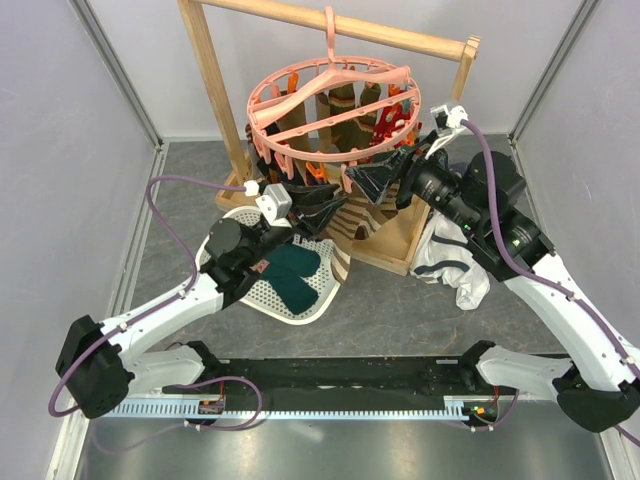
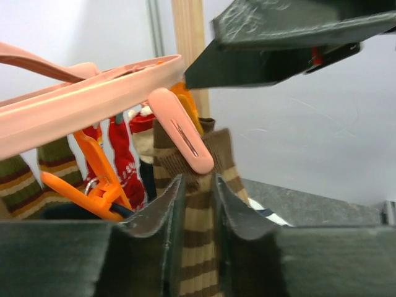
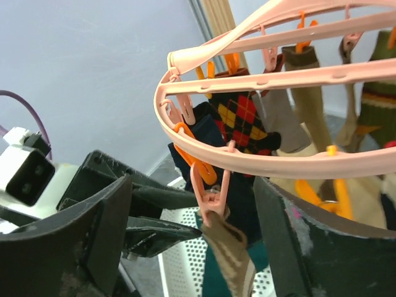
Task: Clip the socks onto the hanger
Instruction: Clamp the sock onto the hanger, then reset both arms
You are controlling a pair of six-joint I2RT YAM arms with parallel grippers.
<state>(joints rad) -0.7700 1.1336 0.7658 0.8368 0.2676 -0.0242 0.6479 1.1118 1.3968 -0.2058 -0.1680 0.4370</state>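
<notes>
Grey table [image 1: 400, 310], pale walls. The round pink hanger [image 1: 262, 128] hangs from a wooden rack [image 1: 215, 90], ringed with socks [image 1: 343, 100]. The left wrist view shows the left gripper [image 2: 198, 189] narrowly parted around a striped sock [image 2: 198, 247] under a clip [image 2: 182, 133] (gripping or not, I cannot tell). The right gripper [image 3: 192, 185] gapes wide and holds nothing.

left hand [image 2: 198, 185] slightly parted, right hand [image 3: 192, 182] wide
</notes>
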